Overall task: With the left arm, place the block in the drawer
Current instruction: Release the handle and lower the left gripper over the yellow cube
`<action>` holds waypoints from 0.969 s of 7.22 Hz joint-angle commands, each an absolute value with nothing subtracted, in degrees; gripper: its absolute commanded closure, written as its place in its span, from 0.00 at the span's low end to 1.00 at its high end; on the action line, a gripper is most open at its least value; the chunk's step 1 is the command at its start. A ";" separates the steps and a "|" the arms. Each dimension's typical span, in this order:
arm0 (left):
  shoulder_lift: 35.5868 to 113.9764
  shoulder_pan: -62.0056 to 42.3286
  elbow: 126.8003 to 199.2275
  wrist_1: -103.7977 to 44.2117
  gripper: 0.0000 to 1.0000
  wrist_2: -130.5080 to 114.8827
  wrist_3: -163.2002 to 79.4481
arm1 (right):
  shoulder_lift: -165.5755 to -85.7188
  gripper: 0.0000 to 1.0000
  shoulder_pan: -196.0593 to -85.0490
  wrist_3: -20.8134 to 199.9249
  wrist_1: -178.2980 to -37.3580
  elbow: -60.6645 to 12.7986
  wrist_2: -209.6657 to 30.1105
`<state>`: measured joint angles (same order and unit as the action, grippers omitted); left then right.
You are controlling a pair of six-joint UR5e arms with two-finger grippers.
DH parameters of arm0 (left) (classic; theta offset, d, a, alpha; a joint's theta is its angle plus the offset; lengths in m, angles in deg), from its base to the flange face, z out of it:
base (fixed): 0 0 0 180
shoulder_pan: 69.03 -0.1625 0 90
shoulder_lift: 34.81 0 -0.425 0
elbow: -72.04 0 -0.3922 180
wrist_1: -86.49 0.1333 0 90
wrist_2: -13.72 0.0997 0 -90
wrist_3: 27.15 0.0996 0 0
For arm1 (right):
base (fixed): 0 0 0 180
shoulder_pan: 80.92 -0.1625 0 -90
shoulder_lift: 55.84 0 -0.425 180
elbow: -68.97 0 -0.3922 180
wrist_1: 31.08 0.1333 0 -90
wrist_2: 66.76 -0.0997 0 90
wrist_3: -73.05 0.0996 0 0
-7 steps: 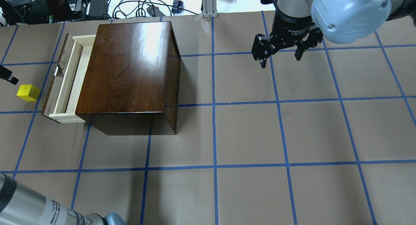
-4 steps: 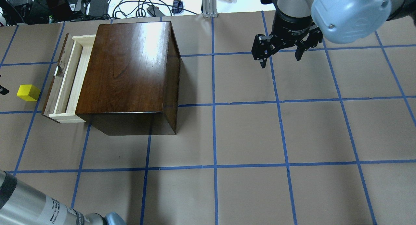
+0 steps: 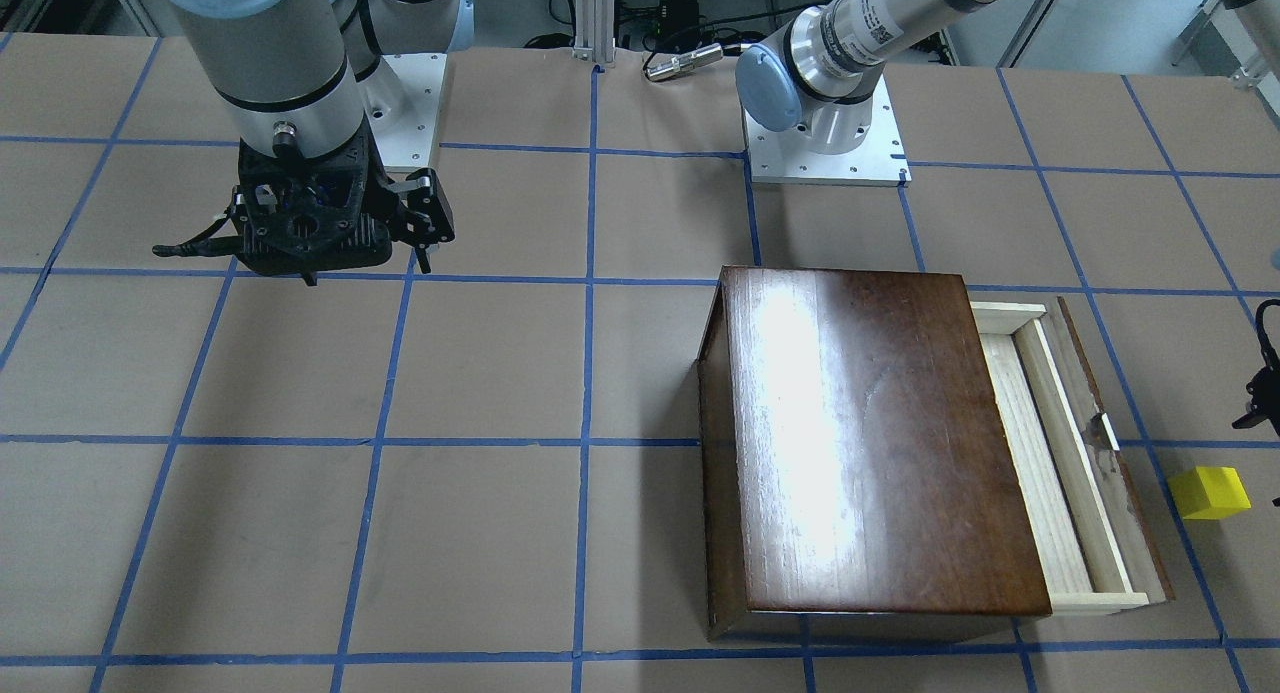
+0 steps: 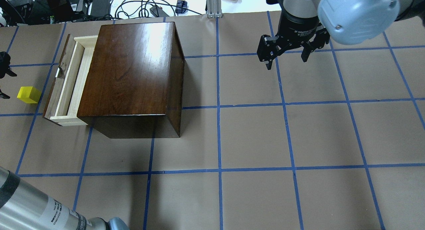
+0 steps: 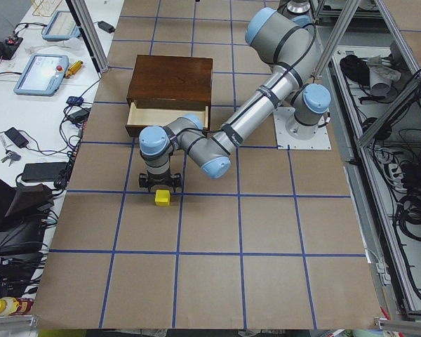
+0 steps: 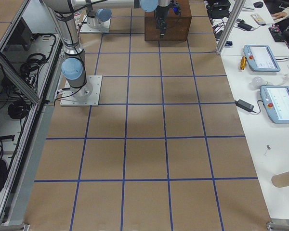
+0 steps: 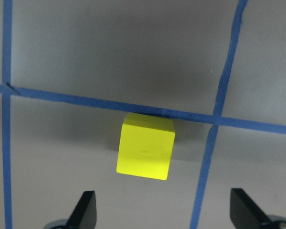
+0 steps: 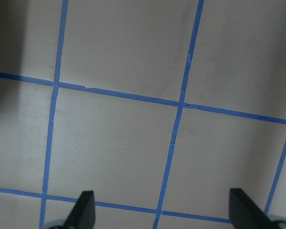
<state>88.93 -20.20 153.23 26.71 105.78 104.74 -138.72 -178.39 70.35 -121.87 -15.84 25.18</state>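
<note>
- Small bright yellow cube block [image 7: 145, 152] sits on the brown-papered table [image 7: 62, 62], just beside the open pale-wood drawer [image 4: 79, 77].
- Left jaws spread wide, empty, above it.
- Block looks off-centre between them, so I risk knocking it askew on descent.
- Drawer opening is narrow; a misaligned release could hit the rim.
- Right jaws spread, idle.

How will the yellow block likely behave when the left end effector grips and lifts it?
The block looks like a rigid, flat-faced cube, so it probably won't roll or squash. Being small, it is likely light. Resting flat on the table, it should slide rather than tip if nudged.
</note>
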 commanded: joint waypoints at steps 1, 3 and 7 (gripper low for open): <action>90.86 -19.90 153.52 27.16 0.00 105.48 107.24 | -138.72 0.00 -178.39 70.33 -121.87 -15.84 25.18; 92.27 -19.90 153.34 28.29 0.00 103.81 107.24 | -138.72 0.00 -178.39 70.33 -121.87 -15.84 25.18; 94.73 -19.99 153.43 29.88 0.00 103.81 108.64 | -138.72 0.00 -178.39 70.42 -121.87 -15.84 25.18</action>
<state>93.98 -19.98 153.45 29.49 103.81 108.21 -138.72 -178.39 70.37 -121.87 -15.84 25.16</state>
